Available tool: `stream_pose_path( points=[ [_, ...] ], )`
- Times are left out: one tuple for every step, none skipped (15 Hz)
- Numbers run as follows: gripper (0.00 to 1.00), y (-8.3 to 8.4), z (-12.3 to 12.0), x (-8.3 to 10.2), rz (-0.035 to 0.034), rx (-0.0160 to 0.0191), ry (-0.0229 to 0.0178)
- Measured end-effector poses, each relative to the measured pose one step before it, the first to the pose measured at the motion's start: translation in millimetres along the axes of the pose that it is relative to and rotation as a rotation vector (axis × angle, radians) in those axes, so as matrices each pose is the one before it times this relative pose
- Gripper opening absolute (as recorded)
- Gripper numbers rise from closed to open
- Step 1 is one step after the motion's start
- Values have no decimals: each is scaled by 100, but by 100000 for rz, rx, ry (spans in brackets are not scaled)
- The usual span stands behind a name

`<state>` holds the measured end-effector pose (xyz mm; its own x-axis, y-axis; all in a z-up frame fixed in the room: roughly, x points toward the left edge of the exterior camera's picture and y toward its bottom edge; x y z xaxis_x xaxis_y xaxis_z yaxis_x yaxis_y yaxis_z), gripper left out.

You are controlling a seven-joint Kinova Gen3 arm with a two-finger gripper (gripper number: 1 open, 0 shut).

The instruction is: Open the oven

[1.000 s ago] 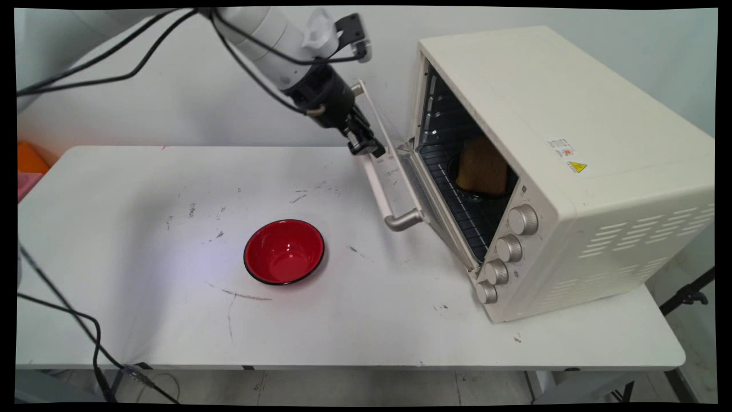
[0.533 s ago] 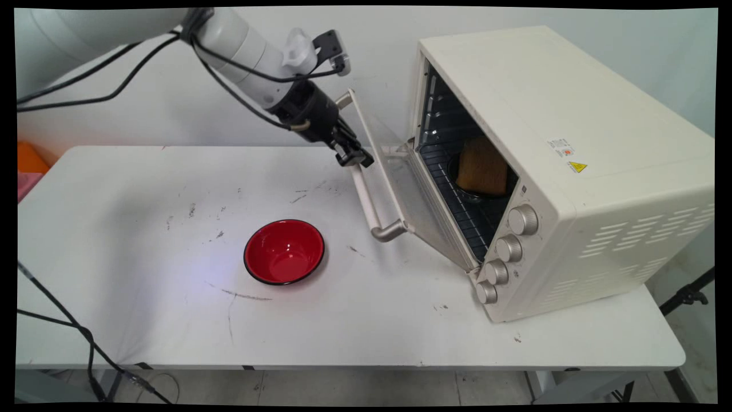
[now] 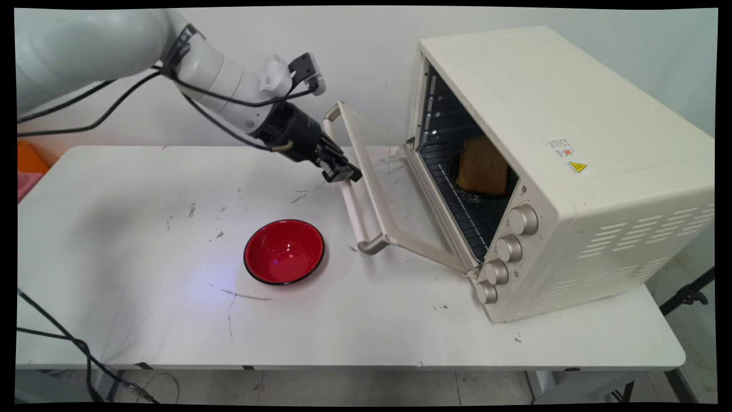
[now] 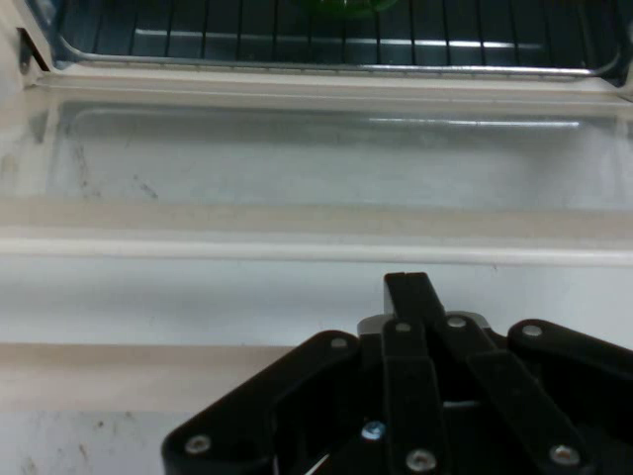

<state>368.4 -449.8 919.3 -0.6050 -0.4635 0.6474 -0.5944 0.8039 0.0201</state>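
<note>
My black gripper is shut, its fingertips pressed together against the pale bar handle of the cream toaster oven's glass door. The door hangs more than half open, tilted down toward the table. In the hand view the gripper lies over the handle, with the door glass and the oven rack beyond. Nothing shows between the fingers. Inside the oven a brown slice of bread stands on a dark dish on the rack.
A red bowl with a black rim sits empty on the white table, left of the door's front corner. Four silver knobs line the oven's front. Black cables hang from the arm and off the table's left edge.
The gripper has moved left and down along with the handle, and the oven door has swung a little further open.
</note>
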Motion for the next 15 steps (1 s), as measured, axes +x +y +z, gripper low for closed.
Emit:
stream_pose_path(
  points=[
    [0, 0, -1, -368, 377, -263, 364],
    [0, -2, -20, -530, 766, -335, 532],
    [0, -10, -38, -609, 1149, -264, 463],
    [0, -20, -36, -589, 813, -105, 404],
    [0, -8, -30, -553, 700, -90, 360],
    [0, 11, 3, -432, 622, -203, 369],
    [0, 12, -5, -508, 584, -116, 442],
    [0, -11, 3, -430, 454, -88, 272],
    [0, -14, 11, -264, 318, -47, 155],
    [0, -18, -5, -460, 483, -63, 232],
    [0, -11, -23, -408, 322, 4, 113],
    [0, -8, -11, -429, 382, -73, 87],
    [0, 12, -41, -410, 348, -81, 67],
    [0, 21, -52, -342, 280, -93, 23],
    [0, 18, -55, -214, 181, -41, 3]
  ],
)
